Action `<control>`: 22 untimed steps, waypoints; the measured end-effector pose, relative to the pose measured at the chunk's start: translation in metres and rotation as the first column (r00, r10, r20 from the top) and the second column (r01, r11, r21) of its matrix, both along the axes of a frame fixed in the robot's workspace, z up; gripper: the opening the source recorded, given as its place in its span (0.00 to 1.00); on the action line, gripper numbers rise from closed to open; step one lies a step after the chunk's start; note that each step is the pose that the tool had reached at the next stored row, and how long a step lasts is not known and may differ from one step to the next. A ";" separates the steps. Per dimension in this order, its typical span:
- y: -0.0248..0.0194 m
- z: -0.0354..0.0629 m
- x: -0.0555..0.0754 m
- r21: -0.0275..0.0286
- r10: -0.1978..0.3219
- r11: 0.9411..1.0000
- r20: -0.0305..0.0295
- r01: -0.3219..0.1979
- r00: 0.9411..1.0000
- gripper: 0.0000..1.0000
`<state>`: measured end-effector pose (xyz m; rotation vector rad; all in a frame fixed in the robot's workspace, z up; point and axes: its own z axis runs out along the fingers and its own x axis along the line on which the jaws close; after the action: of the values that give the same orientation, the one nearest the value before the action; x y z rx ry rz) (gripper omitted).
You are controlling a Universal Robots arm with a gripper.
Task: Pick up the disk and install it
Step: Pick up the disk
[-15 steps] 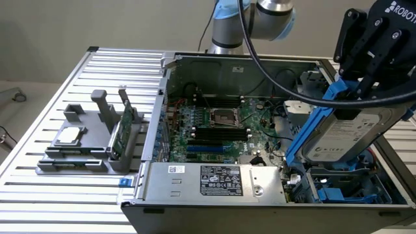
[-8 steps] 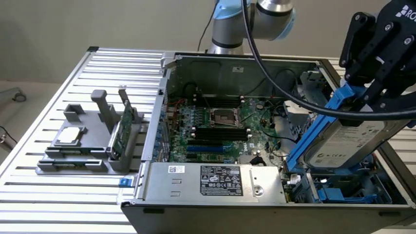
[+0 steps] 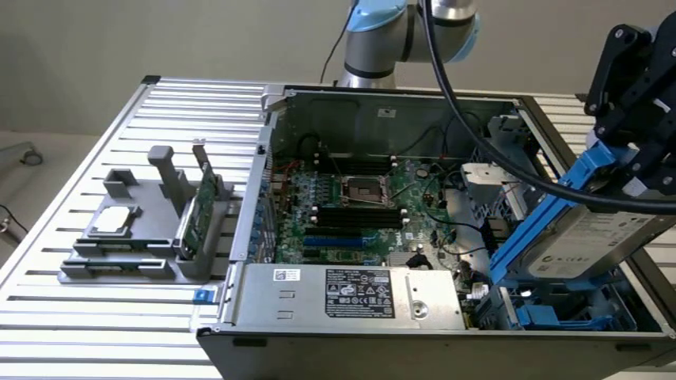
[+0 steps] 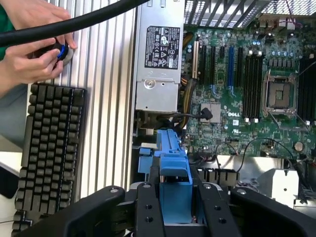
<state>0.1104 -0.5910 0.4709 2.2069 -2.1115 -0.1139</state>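
Holding disk (image 3: 610,237) in gripper (image 3: 637,168), pressing fingers (image 4: 148,210) in against both sides of its blue carrier (image 4: 174,173), gripping nothing else. Hanging the disk tilted, label facing outward, at the exterior view's right, over the near corner of the open case (image 3: 381,103). Bringing its lower end near the blue bay (image 3: 555,318) in that corner; not showing whether touching or apart. Trailing a black cable (image 3: 476,119) down from the arm across the case toward the gripper.

Looking, in the wrist view, past the carrier onto motherboard (image 4: 247,89) and power supply (image 4: 160,64), lying side by side inside the case.

Sitting the case on a slatted table (image 3: 95,134). Noting, beside the case at the exterior view's left, a grey fixture (image 3: 138,257) carrying a square chip (image 3: 114,222) lying flat and a green card (image 3: 206,202) standing on edge.

Noting, in the wrist view, a black keyboard (image 4: 49,153) lying on the table just outside the case wall, and a hand (image 4: 29,61) pinching a blue knob (image 4: 61,51) near the keyboard's end.
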 end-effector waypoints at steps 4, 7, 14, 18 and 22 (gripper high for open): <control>-0.0047 -0.0001 0.001 0.000 -0.001 1.000 -0.002 0.001 1.000 0.33; -0.0086 0.0000 0.004 0.000 -0.001 1.000 -0.005 0.001 1.000 0.33; -0.0137 -0.0011 0.017 0.000 -0.001 1.000 -0.006 0.001 1.000 0.33; -0.0146 -0.0030 0.022 0.001 -0.001 1.000 -0.006 0.001 1.000 0.33; -0.0147 -0.0032 0.022 0.000 -0.001 1.000 -0.006 0.001 1.000 0.33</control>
<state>0.1326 -0.6057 0.4676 2.2029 -2.1101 -0.1202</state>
